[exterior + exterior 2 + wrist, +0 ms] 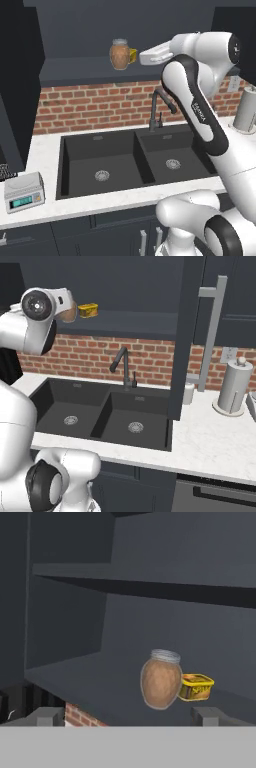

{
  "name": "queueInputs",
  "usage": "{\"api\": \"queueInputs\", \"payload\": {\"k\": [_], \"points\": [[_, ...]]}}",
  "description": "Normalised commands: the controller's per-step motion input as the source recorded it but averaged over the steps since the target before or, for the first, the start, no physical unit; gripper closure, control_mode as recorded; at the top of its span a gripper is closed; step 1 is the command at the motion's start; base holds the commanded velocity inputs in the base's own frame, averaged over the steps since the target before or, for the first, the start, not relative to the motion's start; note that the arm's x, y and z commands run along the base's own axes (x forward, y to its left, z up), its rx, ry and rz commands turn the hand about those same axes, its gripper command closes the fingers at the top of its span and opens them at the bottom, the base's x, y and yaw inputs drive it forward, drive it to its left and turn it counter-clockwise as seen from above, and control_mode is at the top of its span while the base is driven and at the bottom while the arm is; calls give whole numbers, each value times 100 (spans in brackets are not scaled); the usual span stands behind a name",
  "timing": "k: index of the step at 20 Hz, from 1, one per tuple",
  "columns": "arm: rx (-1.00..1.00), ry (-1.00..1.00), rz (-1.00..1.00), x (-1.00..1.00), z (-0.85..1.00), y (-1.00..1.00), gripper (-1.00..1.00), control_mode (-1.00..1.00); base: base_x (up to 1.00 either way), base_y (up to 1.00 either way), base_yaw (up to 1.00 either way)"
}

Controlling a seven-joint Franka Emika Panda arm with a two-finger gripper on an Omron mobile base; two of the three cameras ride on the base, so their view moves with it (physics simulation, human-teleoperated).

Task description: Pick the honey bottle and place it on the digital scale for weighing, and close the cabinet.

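now reaching for the honey bottle [161,685] on the cabinet [186,331] shelf.
my jaws are wide and empty; next i must advance so they straddle the bottle beside the yellow container [196,687].

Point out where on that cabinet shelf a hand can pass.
Open shelf lies between the cabinet's side wall and the honey bottle. It is crowded beside the bottle, where the yellow container touches it. The gripper hovers open in front.

Arm [197,107] was glossy white w/ rounded, bulbous link shells & black bands at the joints; small grey lettering ran along one black band. Round dark joint cap w/ concentric rings sat on the upper link. Gripper [128,716] fingertips were small, blocky, dark grey.
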Motion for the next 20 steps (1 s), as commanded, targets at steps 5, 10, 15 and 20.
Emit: {"api": "queueInputs", "payload": {"k": [5, 10, 15, 20], "points": [[5, 0, 0, 29, -1, 0, -100, -100, 0, 0, 0], [8, 2, 0, 38, 0, 0, -100, -100, 0, 0, 0], [4, 8, 0, 41, 0, 0, -100, -100, 0, 0, 0], [0, 4, 0, 41, 0, 0, -100, -100, 0, 0, 0]]}}
